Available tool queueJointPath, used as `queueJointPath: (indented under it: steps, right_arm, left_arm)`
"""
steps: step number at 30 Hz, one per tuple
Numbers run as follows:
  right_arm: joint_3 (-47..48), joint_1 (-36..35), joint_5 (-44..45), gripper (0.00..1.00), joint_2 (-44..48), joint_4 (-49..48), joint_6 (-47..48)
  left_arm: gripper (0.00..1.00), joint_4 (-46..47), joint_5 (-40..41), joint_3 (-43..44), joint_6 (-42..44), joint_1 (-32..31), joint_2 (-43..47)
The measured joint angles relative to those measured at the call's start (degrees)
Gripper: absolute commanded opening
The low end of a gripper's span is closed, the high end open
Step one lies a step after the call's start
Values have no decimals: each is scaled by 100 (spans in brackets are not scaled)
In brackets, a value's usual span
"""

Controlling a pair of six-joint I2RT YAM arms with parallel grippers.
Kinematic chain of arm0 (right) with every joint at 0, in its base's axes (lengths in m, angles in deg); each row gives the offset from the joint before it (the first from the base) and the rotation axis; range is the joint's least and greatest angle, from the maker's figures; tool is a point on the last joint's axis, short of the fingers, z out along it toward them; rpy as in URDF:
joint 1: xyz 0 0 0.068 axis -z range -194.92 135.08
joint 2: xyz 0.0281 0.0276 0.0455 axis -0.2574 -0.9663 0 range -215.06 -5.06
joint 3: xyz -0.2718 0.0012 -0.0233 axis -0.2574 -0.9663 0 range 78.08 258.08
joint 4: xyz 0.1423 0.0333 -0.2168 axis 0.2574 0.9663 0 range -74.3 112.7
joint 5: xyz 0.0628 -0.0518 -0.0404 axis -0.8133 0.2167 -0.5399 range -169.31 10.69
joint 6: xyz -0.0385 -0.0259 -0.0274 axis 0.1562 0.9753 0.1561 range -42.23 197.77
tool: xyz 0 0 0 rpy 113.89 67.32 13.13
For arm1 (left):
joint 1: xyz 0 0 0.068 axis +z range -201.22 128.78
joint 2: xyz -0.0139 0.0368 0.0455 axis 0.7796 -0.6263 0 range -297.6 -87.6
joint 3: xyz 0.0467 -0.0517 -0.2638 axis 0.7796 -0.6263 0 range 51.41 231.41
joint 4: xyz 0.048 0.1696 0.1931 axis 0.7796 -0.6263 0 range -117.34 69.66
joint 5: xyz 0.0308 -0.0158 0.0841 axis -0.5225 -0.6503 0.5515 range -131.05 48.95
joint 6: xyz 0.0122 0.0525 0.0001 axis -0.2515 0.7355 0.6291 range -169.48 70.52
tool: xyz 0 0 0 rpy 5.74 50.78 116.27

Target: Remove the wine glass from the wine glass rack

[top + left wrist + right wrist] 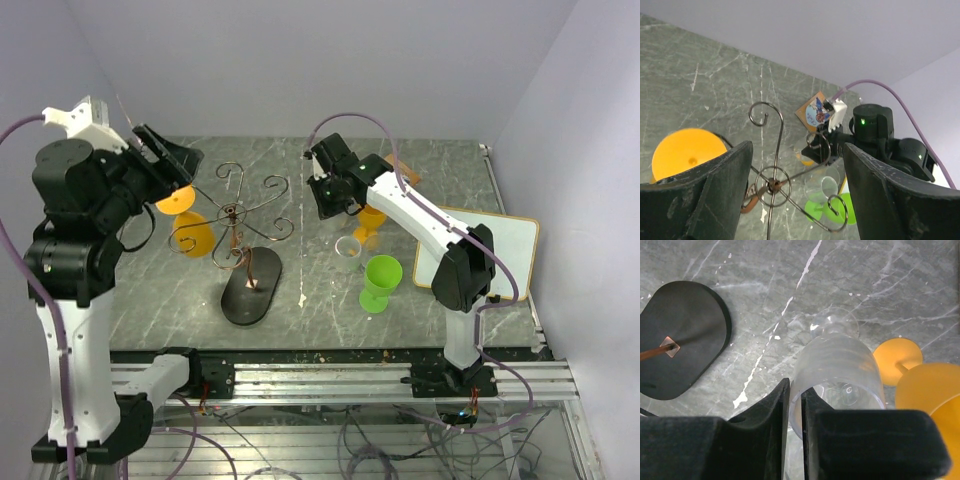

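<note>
Hanging inverted on the copper wine glass rack (pixel 250 292), the orange wine glass (pixel 194 235) is partly hidden by spread left fingers (pixel 705 195); the rim of a clear glass (pixel 837 365) is pinched by right fingers (pixel 765 412)

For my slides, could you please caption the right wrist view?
Right end effector pinching the clear glass by its rim, near the rack base.

I have the copper-brown wire wine glass rack (pixel 250 286) standing on the grey marble table (pixel 440 170), an orange plastic wine glass (pixel 190 228) hanging at its left. Right of the rack stands a clear plastic wine glass (pixel 348 254); right and farther back, a second orange glass (pixel 372 218); right and nearer, a green plastic goblet (pixel 380 283)
</note>
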Motion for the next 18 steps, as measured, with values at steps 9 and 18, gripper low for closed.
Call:
queueJointPath:
  steps: [9, 18]
  right_arm:
    - [-15, 0, -13, 43, 0, -120, 57]
    - [74, 0, -13, 63, 350, -79, 96]
  left_arm:
    - [91, 31, 728, 433, -136, 0, -616]
    - [80, -568, 2063, -291, -949, 0, 140]
